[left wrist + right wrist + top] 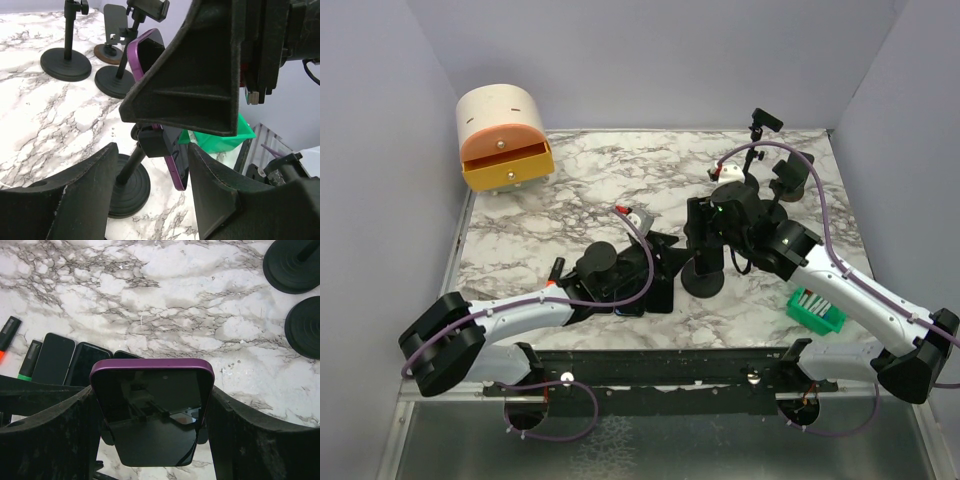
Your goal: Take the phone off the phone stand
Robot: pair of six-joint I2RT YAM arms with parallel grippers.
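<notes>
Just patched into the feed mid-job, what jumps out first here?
The purple phone, upright on its black stand mid-table, with the right claw closed on both edges. The left claw hangs open beside the stand. At the far left corner sits a cream box with an orange drawer.

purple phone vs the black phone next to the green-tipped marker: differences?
Pose: the purple phone is clamped up on the stand, off the table; the black phone lies flat on it.
Colour: the purple phone has a purple rim; the black phone is dark all over.
Contact: the purple phone sits between the fingers of the right gripper; the black phone is untouched.
Shared: dark faces, rounded corners.
</notes>
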